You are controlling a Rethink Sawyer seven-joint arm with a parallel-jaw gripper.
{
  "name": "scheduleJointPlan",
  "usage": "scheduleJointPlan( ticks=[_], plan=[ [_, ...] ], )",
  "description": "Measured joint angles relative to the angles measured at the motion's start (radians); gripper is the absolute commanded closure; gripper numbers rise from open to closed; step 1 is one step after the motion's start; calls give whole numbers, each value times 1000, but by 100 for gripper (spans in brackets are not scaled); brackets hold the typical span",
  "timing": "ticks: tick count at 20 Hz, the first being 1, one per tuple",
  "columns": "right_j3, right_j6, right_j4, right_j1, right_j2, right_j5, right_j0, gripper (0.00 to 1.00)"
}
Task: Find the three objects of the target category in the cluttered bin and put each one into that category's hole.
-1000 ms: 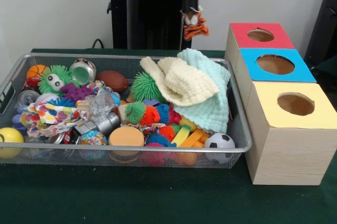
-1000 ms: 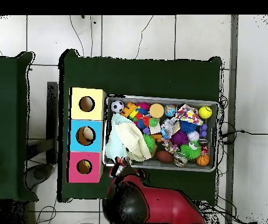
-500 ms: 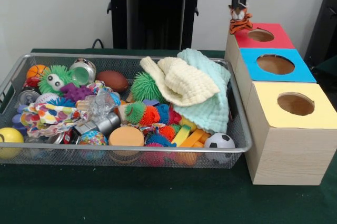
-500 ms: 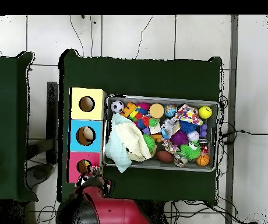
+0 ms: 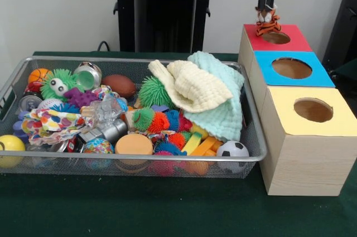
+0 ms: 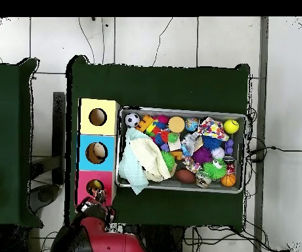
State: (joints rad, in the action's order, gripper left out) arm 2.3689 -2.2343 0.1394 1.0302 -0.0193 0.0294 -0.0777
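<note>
One tiger toy [image 5: 268, 21] gripped in closed pincer [image 5: 267, 9], upper right of frame, hanging just above red box hole [image 5: 276, 37], slightly off-centre. Risk: release now lets toy catch hole rim, land on red lid, or tumble onto counter [image 5: 167, 209].

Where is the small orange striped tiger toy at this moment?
In the front view, the small orange striped tiger toy hangs from the gripper at top right, above the red box's hole.

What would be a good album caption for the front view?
The pincer holds a small tiger toy above the red box's hole, beside a wire bin crowded with toys.
</note>
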Motion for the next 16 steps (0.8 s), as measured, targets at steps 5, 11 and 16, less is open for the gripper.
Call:
scheduleJointPlan(
  ticks=[5,11,16],
  plan=[
    [31,-25,10,-31,-10,-100,0,100],
    [34,-29,49,-46,-32,-131,-17,100],
    [34,-29,83,-46,-50,-131,-39,100]
  ],
)
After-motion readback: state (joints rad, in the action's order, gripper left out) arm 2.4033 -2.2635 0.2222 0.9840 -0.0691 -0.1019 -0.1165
